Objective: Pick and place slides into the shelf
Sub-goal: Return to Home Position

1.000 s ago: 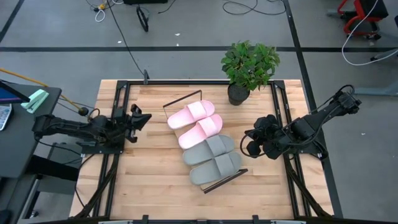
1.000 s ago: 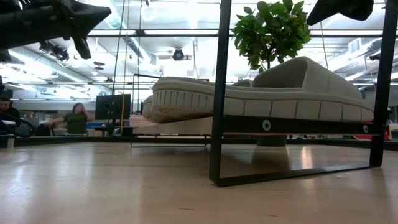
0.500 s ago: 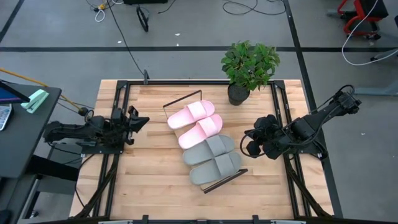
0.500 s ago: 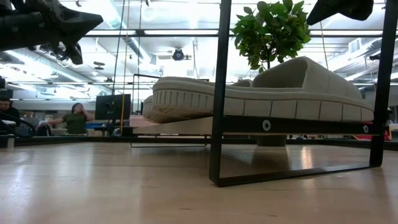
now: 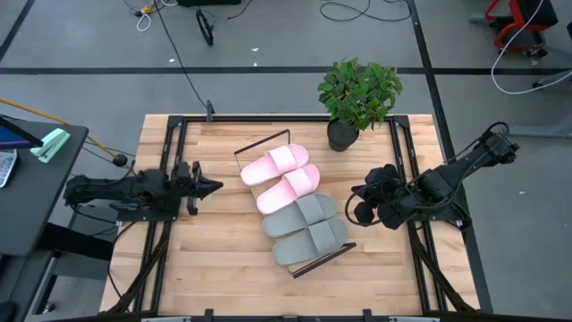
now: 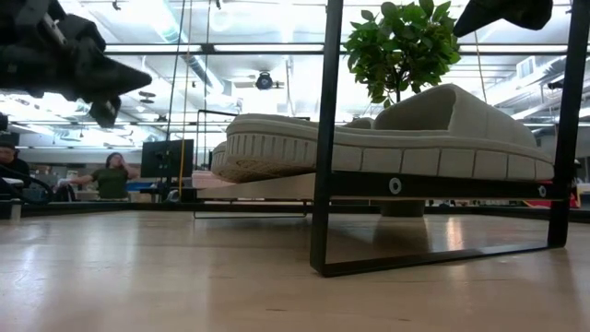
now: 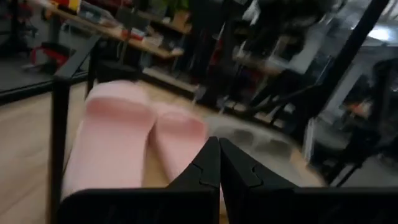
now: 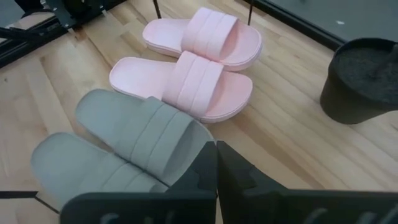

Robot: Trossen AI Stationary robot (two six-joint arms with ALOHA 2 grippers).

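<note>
All four slides lie sole-down in a row on the shelf [image 5: 257, 143], a wooden board between black wire frames that runs slantwise across the table's middle. The two pink slides [image 5: 279, 161] [image 5: 290, 186] are at its far-left end and the two grey slides [image 5: 302, 215] [image 5: 310, 240] at its near-right end. My left gripper [image 5: 213, 186] is shut, hovers left of the pink pair and points at it [image 7: 118, 137]. My right gripper [image 5: 359, 201] is shut and hovers right of the grey pair [image 8: 143, 134]. The low view shows a grey slide [image 6: 387, 138] on the shelf board [image 6: 433, 184].
A potted plant [image 5: 357, 98] stands at the table's far edge, just beyond the shelf. Black rails [image 5: 170, 224] [image 5: 416, 250] run along the table's left and right sides. A dark desk [image 5: 36, 179] stands left of the table. People [image 6: 112, 175] sit in the room behind.
My left gripper has drawn slightly toward the table's near edge and sunk lower, turning about its wrist. The right arm, the slides and the shelf have stayed still.
</note>
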